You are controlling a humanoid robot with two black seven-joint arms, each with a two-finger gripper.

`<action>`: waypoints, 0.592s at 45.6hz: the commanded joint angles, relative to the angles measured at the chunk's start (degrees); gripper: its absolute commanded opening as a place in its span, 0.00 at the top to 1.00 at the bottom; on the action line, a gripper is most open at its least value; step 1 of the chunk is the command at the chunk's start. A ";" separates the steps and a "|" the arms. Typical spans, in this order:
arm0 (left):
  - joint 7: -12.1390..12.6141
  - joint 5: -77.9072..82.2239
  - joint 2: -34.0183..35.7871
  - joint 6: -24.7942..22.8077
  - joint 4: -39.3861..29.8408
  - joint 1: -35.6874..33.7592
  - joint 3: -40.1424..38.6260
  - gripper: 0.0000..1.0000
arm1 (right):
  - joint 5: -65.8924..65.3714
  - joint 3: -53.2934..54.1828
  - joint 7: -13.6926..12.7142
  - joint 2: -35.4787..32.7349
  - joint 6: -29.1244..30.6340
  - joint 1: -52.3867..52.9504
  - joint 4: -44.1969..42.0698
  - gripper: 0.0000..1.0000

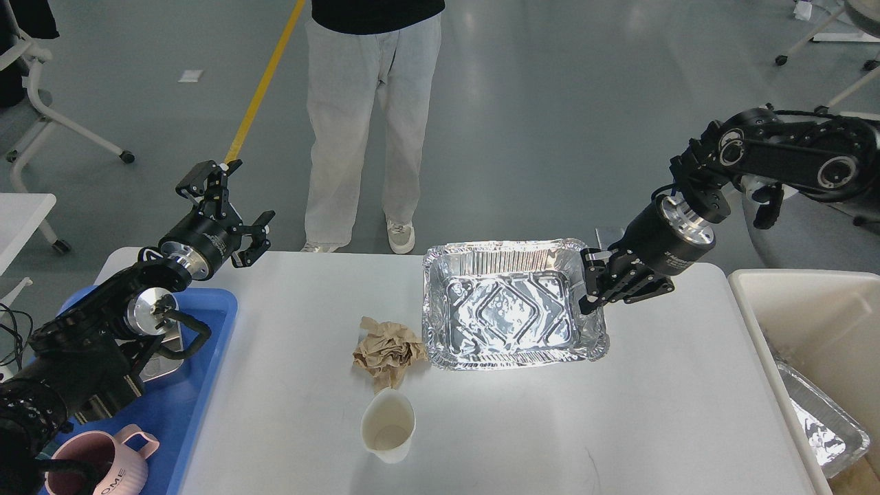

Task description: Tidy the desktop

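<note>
- Fingers of right gripper (592,289) pinching right rim of crinkled silver foil tray (512,306), frame centre, on white tabletop (619,412)
- Left gripper (230,206) fingers spread, upper left

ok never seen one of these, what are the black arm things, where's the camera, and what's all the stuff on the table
The one picture is taken from the robot's own head, looking down at the desktop. The black arms are its own. The left gripper is open and holds nothing. The right gripper is at the right rim of a foil tray; whether it grips it is unclear. Also on the desktop: crumpled brown paper and a paper cup. A blue tray with a pink mug sits left, a cream bin right.
</note>
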 commanded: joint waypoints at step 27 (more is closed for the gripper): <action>-6.20 0.18 0.83 -0.76 0.17 5.59 0.09 0.02 | 0.34 -2.47 -0.33 1.68 0.00 0.44 -0.54 1.00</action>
